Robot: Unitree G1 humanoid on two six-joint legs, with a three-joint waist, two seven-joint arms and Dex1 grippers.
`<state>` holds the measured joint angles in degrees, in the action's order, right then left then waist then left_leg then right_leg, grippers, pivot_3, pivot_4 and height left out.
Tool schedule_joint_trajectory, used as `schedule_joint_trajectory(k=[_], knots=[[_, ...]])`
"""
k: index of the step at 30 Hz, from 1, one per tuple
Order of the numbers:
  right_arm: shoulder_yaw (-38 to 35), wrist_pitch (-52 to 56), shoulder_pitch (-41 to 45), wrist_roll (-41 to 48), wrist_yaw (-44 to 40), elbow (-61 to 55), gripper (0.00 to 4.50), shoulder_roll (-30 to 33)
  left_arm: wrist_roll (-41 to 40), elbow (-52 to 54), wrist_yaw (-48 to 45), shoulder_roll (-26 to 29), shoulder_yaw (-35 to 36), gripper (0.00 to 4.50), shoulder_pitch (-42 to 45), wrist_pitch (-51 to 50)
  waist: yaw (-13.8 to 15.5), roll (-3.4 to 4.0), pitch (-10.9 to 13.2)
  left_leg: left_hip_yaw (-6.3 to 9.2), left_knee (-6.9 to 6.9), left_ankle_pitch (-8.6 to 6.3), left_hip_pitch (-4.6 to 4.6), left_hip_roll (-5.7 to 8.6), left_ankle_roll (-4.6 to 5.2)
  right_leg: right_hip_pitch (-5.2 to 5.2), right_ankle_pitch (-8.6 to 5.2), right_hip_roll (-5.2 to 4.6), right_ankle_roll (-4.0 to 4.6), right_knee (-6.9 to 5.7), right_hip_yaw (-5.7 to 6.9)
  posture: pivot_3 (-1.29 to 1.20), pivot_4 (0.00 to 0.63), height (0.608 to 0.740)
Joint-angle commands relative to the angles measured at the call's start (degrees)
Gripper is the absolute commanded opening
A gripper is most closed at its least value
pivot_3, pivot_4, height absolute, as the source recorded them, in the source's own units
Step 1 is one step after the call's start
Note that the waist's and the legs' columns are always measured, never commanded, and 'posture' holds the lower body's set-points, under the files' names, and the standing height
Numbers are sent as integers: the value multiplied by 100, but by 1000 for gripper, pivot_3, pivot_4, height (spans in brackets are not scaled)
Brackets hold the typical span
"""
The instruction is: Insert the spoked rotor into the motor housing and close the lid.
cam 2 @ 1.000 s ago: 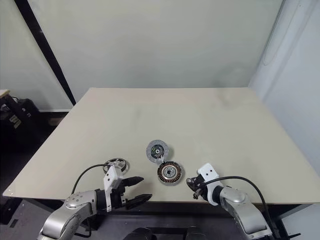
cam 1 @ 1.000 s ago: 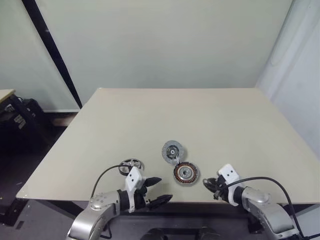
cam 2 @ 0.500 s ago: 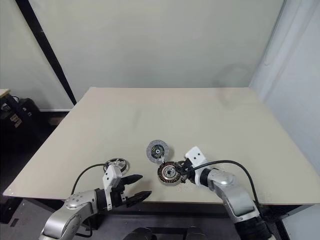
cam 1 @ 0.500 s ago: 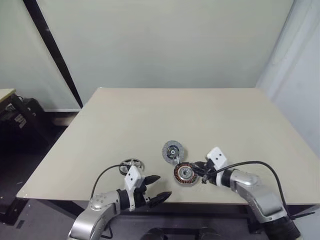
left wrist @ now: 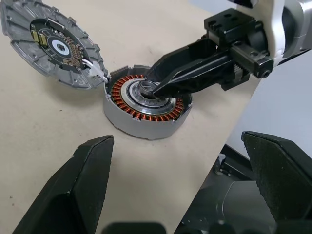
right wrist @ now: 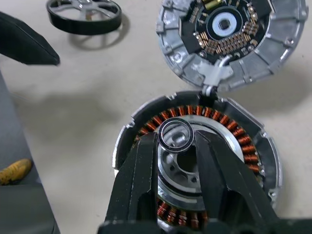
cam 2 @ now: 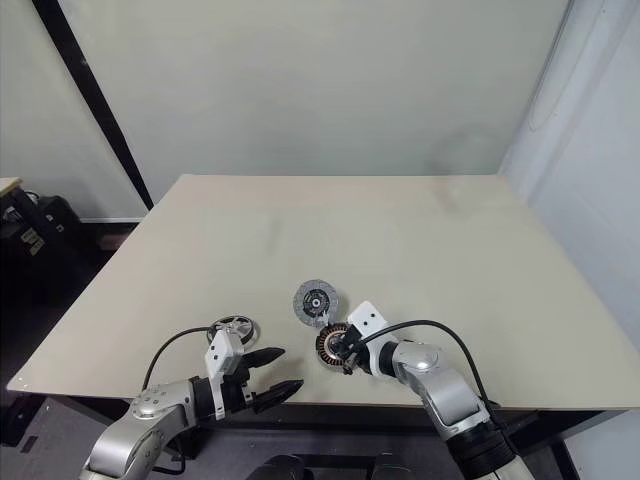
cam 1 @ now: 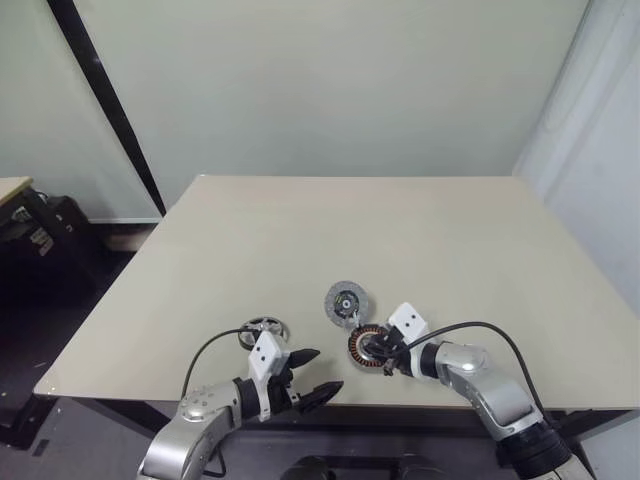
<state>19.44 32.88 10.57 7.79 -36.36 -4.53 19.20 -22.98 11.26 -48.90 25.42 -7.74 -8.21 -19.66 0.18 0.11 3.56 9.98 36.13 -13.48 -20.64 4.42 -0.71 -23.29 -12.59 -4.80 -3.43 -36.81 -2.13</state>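
**Small metal ring held over the motor housing's centre**

The right gripper point(right wrist: 176, 146) is clenched on a small metal ring point(right wrist: 176, 134), which is pinched between the two black fingertips point(left wrist: 161, 87) directly above the silver hub of the motor housing point(left wrist: 146, 105). Whether the ring touches the hub cannot be told. The right fingers are angled down over the housing from its 3 o'clock side, as seen from the head.

The motor housing point(cam 1: 368, 347) is seen lying flat near the front edge of the table point(cam 1: 350, 230), its copper-orange windings exposed around the silver centre. The lid point(cam 1: 346, 301) lies open just beyond it, at about 11 o'clock from the housing, inner face up with its dark ring and pale centre showing. Lid and housing are joined by a short pale lead point(right wrist: 214, 78) where their rims nearly meet.

The left gripper point(cam 1: 312, 375) is released, with its two black fingers spread wide and nothing between them. It hovers at the table's front edge, at about 8 o'clock from the housing and well apart from it, pointing toward the housing.

The spoked rotor point(cam 1: 262, 331) rests flat on the table just behind the left gripper, at about 9 o'clock from the housing, apart from both housing and lid. Its dark rim and silver spokes point(right wrist: 84, 9) are untouched by either gripper.

A dark diagonal strip point(cam 1: 100, 100) runs along the wall beyond the table's far left corner.
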Motion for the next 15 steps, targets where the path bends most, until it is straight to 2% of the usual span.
schedule_joint_trajectory(k=[1, 15], knots=[[-78, -134, 102, -43, 23, -28, 796, -6, 19, 46, -14, 1, 36, 4500, 52, 130, 0, 0, 0, 0, 0, 0, 0, 0, 0, 0, 0, 0, 0, 0, 0, 0, 0, 740], [-46, -239, 109, -217, 20, 215, 796, 41, 53, 11, -27, -13, 11, 4500, 67, 181, -2, 0, 0, 0, 0, 0, 1, 2, 0, 0, 1, 1, -1, -1, 0, 0, 0, 740]])
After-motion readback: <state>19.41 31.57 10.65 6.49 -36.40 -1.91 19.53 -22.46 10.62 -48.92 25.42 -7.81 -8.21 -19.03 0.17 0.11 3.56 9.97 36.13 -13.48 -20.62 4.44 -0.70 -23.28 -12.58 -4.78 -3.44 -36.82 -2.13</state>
